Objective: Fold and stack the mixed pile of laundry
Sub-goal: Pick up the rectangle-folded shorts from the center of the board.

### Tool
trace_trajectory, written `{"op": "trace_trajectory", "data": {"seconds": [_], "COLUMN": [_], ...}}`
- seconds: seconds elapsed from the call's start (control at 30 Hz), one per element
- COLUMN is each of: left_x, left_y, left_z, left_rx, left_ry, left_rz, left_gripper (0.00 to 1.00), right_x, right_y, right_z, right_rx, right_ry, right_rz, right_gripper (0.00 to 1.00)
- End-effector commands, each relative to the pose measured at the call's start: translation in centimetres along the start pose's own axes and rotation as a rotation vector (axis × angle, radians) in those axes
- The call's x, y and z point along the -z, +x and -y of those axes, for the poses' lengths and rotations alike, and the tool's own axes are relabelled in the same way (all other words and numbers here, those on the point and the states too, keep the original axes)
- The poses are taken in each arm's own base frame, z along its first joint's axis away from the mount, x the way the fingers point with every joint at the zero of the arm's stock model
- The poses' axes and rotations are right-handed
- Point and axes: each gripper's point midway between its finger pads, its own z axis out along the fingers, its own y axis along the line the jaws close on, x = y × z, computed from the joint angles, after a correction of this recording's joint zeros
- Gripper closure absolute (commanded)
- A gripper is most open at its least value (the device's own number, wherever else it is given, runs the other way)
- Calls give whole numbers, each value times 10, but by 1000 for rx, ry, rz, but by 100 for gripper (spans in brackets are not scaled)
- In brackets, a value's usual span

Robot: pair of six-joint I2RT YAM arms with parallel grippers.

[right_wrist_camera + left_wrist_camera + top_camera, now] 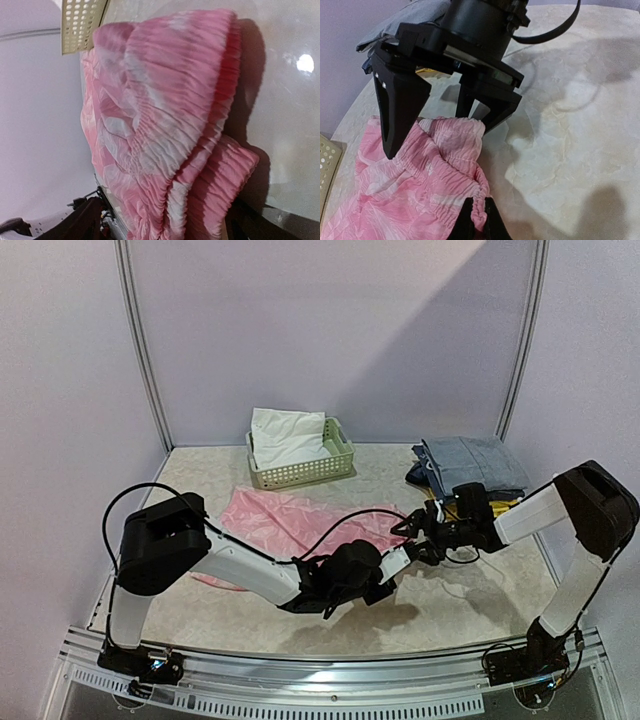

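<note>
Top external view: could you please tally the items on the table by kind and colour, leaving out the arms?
pink garment: 1
white garment: 1
green basket: 1
folded clothes stack: 1
Total: 4

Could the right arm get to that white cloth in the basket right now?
Probably yes: the white cloth sticks out of the open-topped basket, nothing stands between, though the right gripper would first leave the pink garment it straddles.
</note>
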Motion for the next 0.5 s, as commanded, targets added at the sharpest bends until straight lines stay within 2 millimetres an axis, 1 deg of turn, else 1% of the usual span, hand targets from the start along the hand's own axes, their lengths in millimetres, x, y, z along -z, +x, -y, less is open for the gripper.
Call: {"op": "trace_trajectory", "data": {"seconds": [0.0,0.03,0.13,0.27,0.37,0.4,0.47], "left_x": [7,7,6,5,5,5,11], "left_y": [-30,-31,-31,-28,-28,-29,-35], "left_z": [-1,0,3,5,9,11,15], "left_rx": [44,43,42,44,47,51,65], "left_ry": [13,17,22,28,45,60,102], "left_rz": [74,75,74,69,56,47,45], "left_gripper": [100,100,100,100,100,95,78], "right_x": [-12,-13,-13,-14,-14,-14,-12], "right_y": [10,9,7,6,7,7,7], "right_z": [19,18,17,14,12,12,14], "right_rx": [-63,-61,-52,-38,-26,-19,-6], "right_ry": [32,32,27,23,27,29,53], "right_rz": [-41,-40,-38,-38,-53,-55,-60], "right_gripper": [23,27,44,73,91,94,99]}}
